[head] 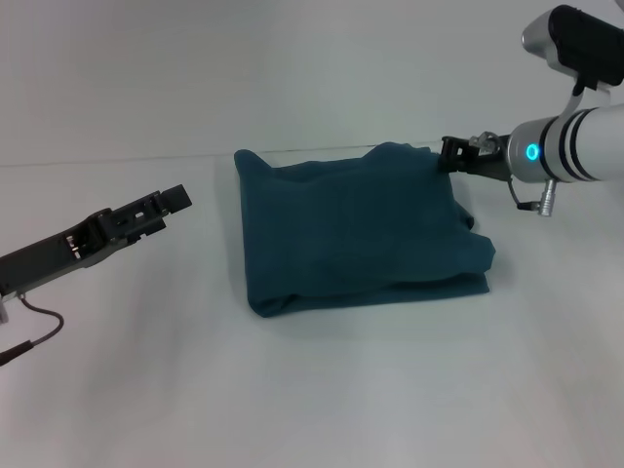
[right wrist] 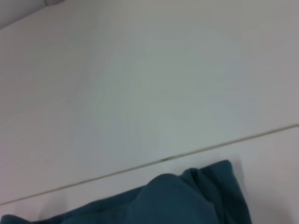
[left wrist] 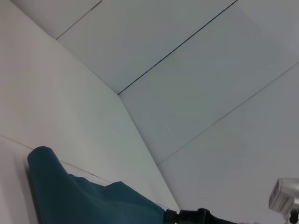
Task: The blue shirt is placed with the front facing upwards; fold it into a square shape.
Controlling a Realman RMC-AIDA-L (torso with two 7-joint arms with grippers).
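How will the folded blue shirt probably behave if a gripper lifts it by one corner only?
The blue shirt looks soft and floppy: its edges are rounded and rumpled, so it would likely sag and unfold. Its layers lie loose, notably at the near right corner, so they may slide apart. The right gripper is at its far right corner; the left gripper is apart from it.

1. the blue shirt (right wrist: 187, 200) fills the lower part of the right wrist view, its dark teal cloth bunched into soft folds.
2. one rounded fold bulges near the middle, and a narrower flap of cloth stands up just beside it.
3. the shirt lies on a white table (right wrist: 261, 158).
4. a thin dark line marks the table's far edge, slanting across the picture.
5. behind that line is a plain pale wall (right wrist: 140, 70).
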